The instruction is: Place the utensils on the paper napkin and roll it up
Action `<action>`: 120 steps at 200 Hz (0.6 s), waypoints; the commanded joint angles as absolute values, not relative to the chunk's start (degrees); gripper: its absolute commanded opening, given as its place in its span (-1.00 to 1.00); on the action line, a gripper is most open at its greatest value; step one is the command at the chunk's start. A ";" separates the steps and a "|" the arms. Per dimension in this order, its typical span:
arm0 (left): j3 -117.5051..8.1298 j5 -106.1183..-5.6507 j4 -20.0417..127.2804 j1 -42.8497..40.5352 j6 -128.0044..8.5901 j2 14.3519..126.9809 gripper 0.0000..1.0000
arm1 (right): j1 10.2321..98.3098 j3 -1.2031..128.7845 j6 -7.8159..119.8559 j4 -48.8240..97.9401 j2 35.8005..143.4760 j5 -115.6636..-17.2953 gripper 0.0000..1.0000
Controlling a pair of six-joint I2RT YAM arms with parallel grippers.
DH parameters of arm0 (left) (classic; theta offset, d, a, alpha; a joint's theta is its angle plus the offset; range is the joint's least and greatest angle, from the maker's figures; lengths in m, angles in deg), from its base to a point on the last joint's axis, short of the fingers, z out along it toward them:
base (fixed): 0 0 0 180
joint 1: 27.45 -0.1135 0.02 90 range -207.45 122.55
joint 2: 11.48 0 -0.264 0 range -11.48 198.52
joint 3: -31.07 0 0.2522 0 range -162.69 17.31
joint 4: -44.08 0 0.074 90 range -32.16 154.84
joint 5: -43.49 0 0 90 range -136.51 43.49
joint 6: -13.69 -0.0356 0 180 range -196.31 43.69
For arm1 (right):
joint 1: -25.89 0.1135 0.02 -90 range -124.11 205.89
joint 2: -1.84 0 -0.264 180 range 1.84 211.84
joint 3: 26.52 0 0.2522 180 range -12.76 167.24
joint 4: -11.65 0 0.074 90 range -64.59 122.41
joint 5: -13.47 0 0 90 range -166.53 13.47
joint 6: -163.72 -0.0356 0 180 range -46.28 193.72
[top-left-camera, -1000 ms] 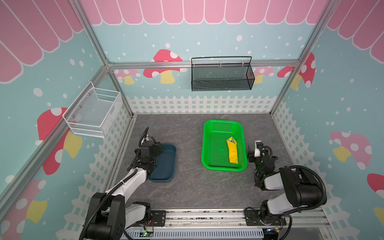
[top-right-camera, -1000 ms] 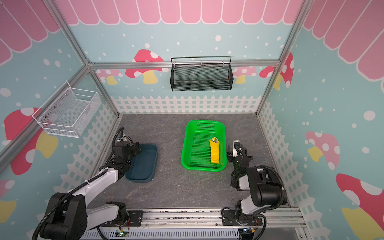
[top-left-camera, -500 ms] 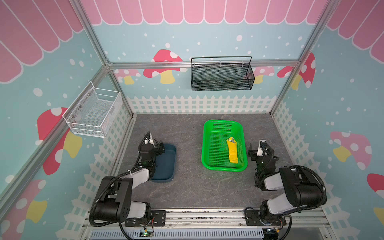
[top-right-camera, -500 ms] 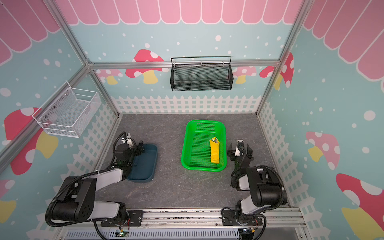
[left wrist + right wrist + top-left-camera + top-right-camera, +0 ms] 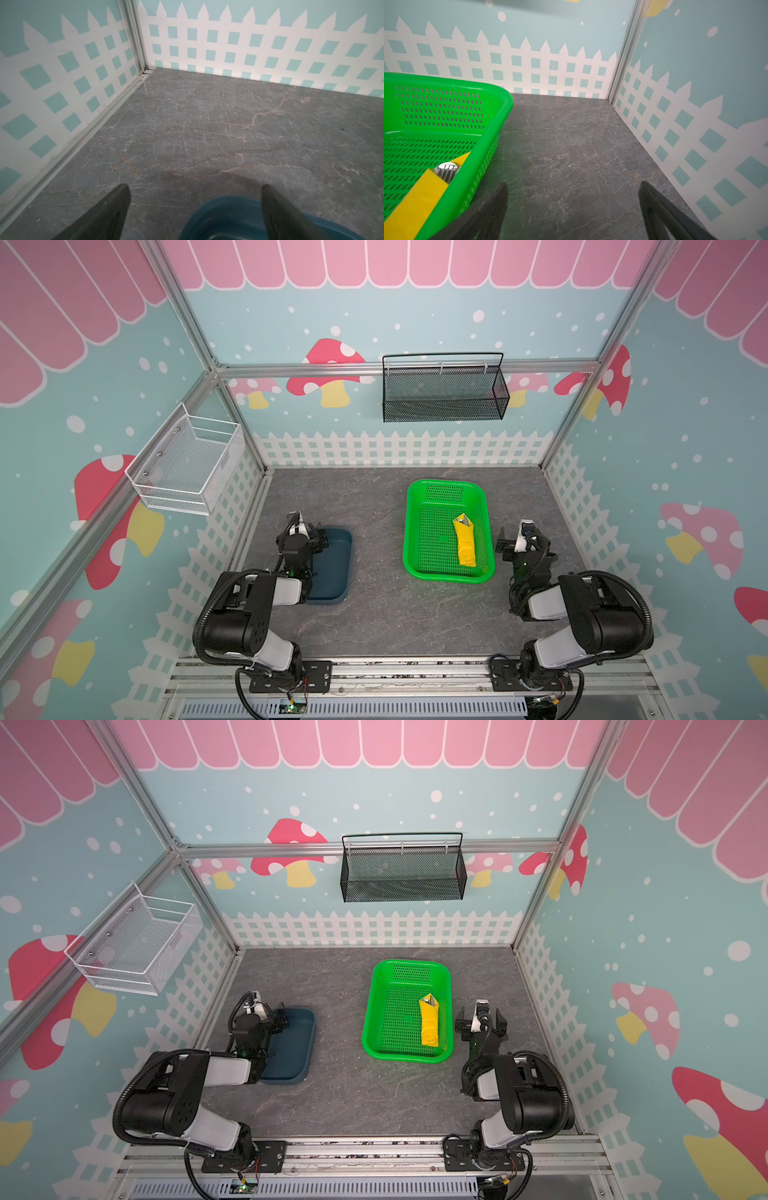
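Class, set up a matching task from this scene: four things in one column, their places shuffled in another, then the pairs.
1 paper napkin
2 blue tray
3 black mesh basket
4 white wire basket

A hung on the left wall
B rolled up in the green basket
C hung on the back wall
D flat on the table

Pairs: 1-B, 2-D, 3-C, 4-A

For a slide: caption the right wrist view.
Yellow napkin roll with utensils lies in green basket, open right gripper alongside.

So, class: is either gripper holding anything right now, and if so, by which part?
Nothing is held. The left gripper and right gripper both stand open and empty. The rolled napkin lies in the basket, apart from both.
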State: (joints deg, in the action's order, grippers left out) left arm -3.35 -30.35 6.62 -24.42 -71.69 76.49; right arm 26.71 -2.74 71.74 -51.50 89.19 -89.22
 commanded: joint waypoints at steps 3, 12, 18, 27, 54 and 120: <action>-4.18 -26.84 5.41 -24.63 -71.19 76.59 0.99 | 27.03 -2.18 71.97 -52.46 89.55 -89.90 0.99; -3.86 -26.80 4.26 -24.63 -71.59 76.92 1.00 | 27.03 -2.14 72.01 -52.45 89.53 -89.90 0.99; -4.10 -27.06 5.39 -24.61 -71.18 76.46 1.00 | 27.03 -2.13 71.98 -52.50 89.55 -89.94 0.99; -4.11 -27.72 5.22 -24.63 -71.55 76.63 1.00 | 27.03 -2.13 72.01 -52.47 89.50 -89.93 0.99; -5.33 -34.14 7.18 -24.74 -73.93 76.93 1.00 | 27.03 -2.14 72.04 -52.47 89.48 -89.97 0.99; -5.30 -34.18 7.45 -24.78 -73.85 76.77 1.00 | 27.03 -2.13 71.96 -52.51 89.53 -89.89 0.99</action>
